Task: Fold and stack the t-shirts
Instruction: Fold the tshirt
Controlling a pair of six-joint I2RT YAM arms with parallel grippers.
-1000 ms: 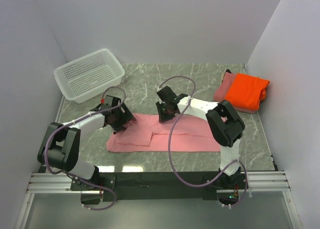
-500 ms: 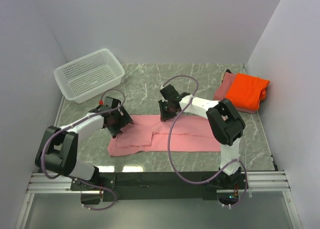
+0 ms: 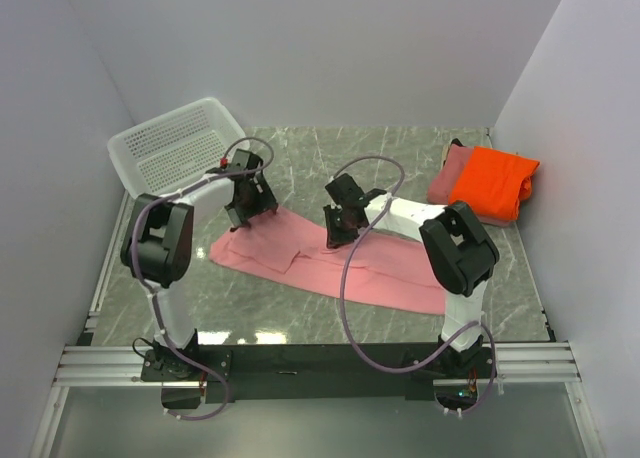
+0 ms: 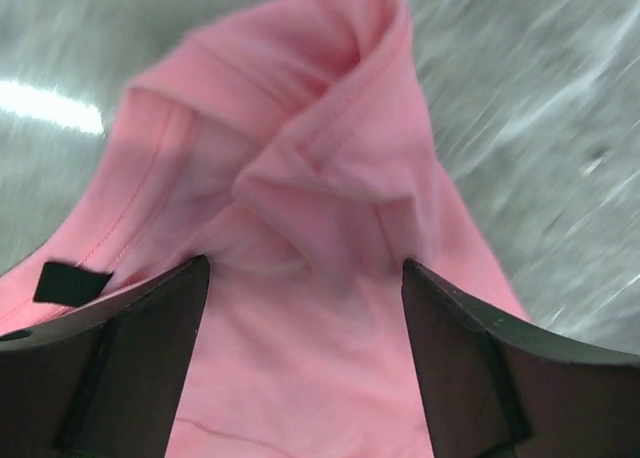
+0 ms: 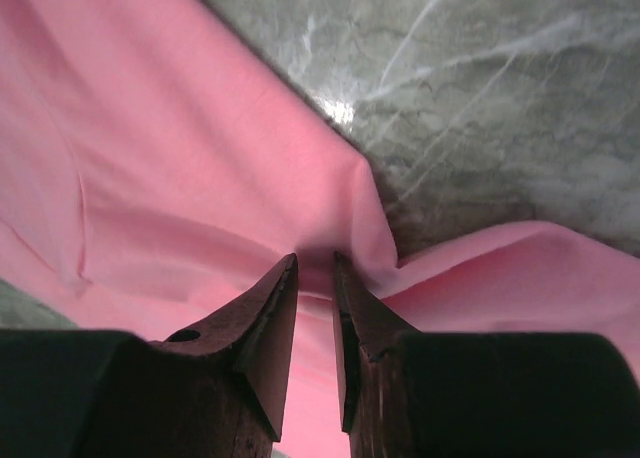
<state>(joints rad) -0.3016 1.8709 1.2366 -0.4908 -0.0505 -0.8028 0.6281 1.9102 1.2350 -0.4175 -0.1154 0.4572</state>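
The light pink t-shirt [image 3: 330,268] lies slanted across the middle of the table, partly folded lengthwise. My left gripper [image 3: 250,200] is down on its far left end. In the left wrist view the left gripper [image 4: 305,268] is open wide, with bunched pink cloth [image 4: 320,178] under and ahead of the jaws. My right gripper [image 3: 340,226] sits at the shirt's far edge near the middle. The right wrist view shows the right gripper [image 5: 316,260] shut on a pinch of that pink cloth [image 5: 180,178]. The folded bright orange t-shirt [image 3: 495,181] rests on the dusty rose t-shirt [image 3: 448,173] at the far right.
A white perforated basket [image 3: 178,148] stands at the far left corner, close behind the left arm. Side walls close the table in on left and right. Green marble tabletop [image 3: 400,153] shows between the basket and the stacked shirts.
My left arm swung away from me to the shirt's far left end. The pink shirt's left end moved back with it, so the shirt now lies slanted. The right gripper shifted slightly, still gripping.
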